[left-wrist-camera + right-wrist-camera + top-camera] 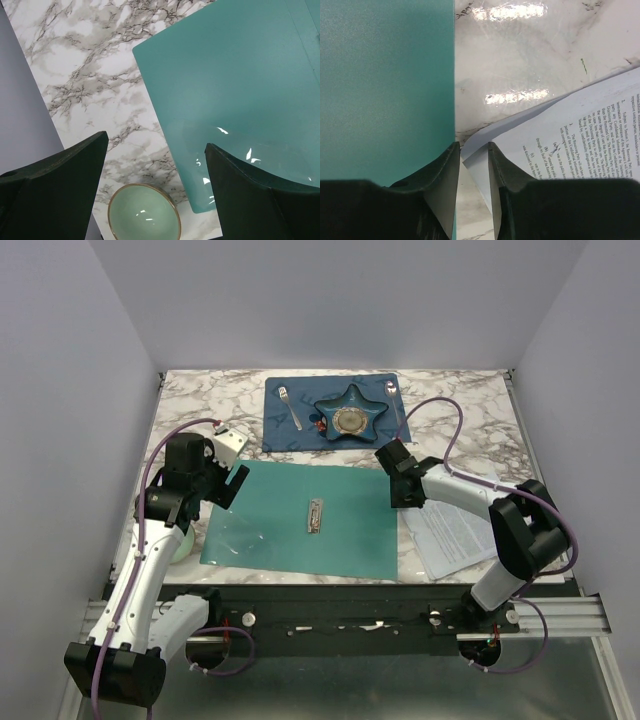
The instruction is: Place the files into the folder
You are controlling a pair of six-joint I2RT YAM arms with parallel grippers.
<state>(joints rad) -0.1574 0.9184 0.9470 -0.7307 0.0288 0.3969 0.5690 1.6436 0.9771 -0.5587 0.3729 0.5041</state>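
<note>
The teal folder [290, 525] lies open and flat on the marble table, its silver clip [316, 515] at the middle. The files [455, 535], printed white sheets, lie on the table right of the folder. My left gripper [232, 487] is open and empty above the folder's far left corner [240, 75]. My right gripper [402, 502] hangs low over the gap between the folder's right edge [385, 85] and the files [590, 130]. Its jaws stand narrowly apart, with a curled-up paper corner [477, 160] between them [473, 145].
A pale green bowl [144, 212] sits on the table left of the folder's near corner. A dark blue placemat [285, 435] with a star dish [350, 415], fork and spoon lies at the back.
</note>
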